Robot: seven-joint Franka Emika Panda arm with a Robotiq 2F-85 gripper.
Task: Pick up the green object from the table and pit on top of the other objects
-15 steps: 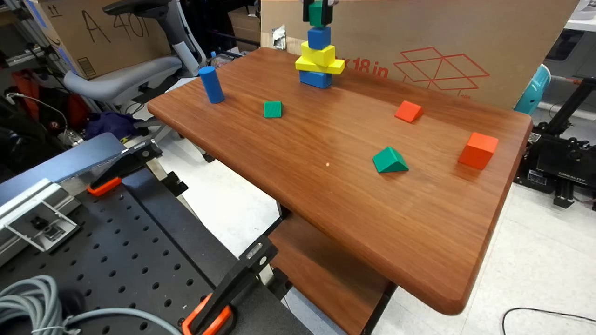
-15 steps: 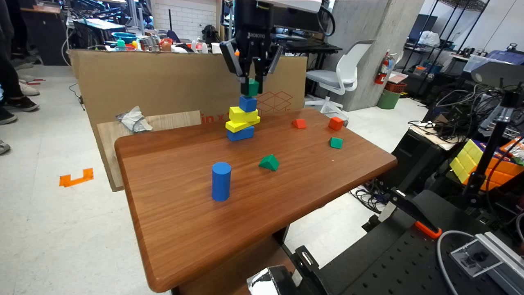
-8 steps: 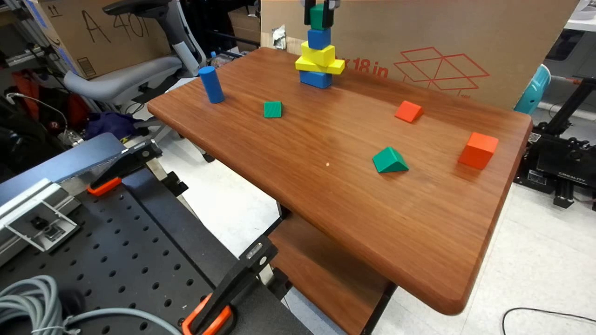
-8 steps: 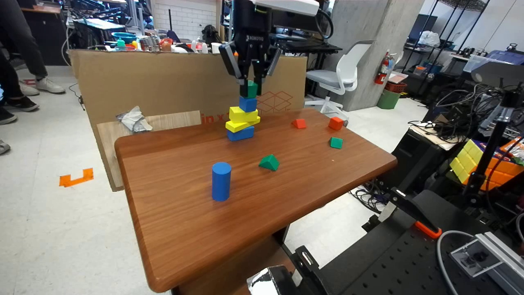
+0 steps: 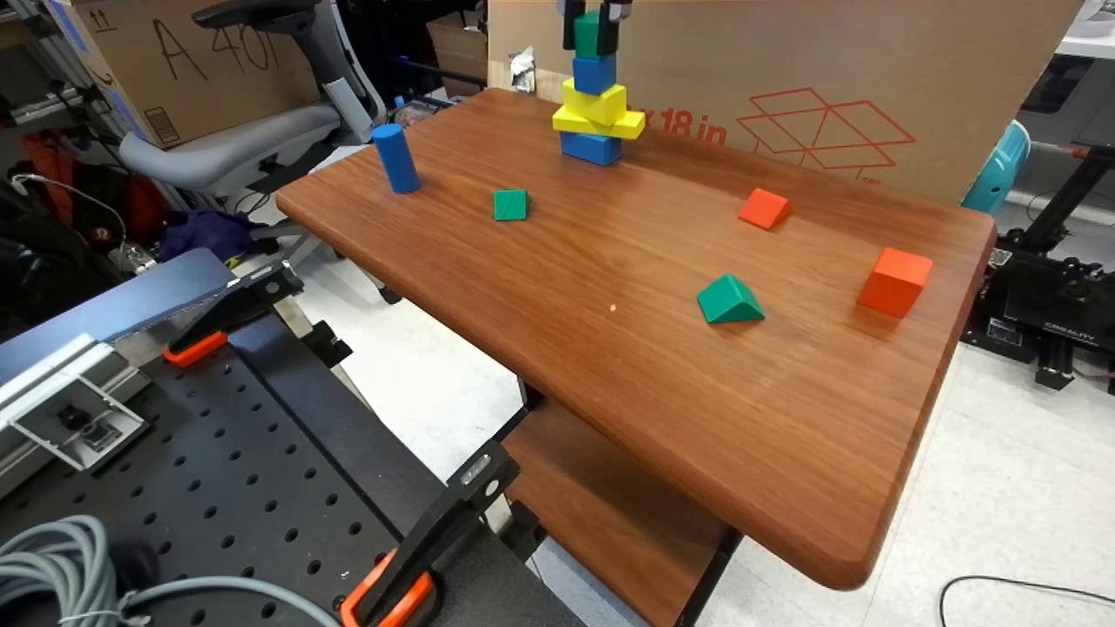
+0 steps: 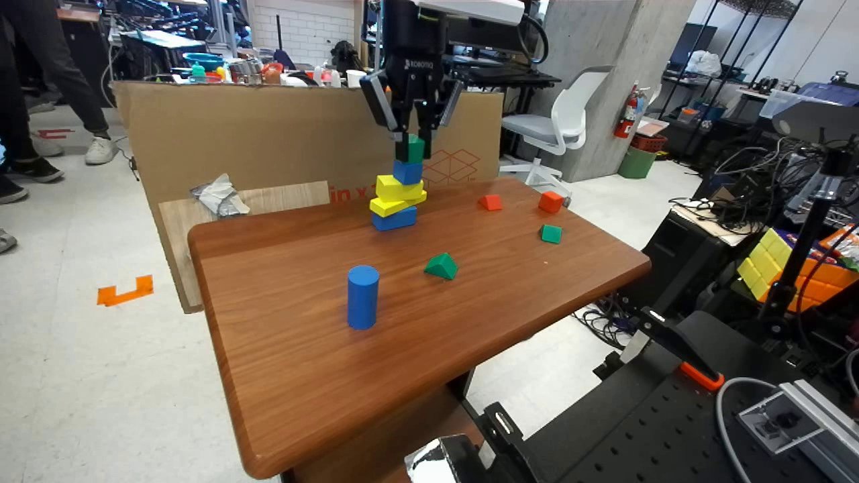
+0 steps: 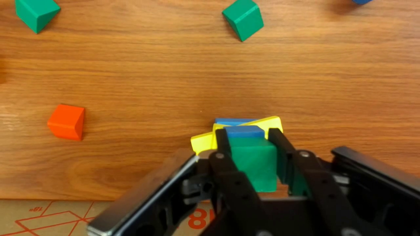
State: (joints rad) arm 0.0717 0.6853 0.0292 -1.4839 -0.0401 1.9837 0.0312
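One wooden table (image 6: 402,295) stands over pale floor (image 6: 100,376) beside upright cardboard (image 6: 268,141), jaws pinching a green cube (image 7: 257,164).

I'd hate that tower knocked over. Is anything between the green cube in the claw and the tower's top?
Nothing visible is in the way. The claw grips the green cube right above the blue cube topping the tower; in both exterior views the two cubes appear to meet, with no block between.
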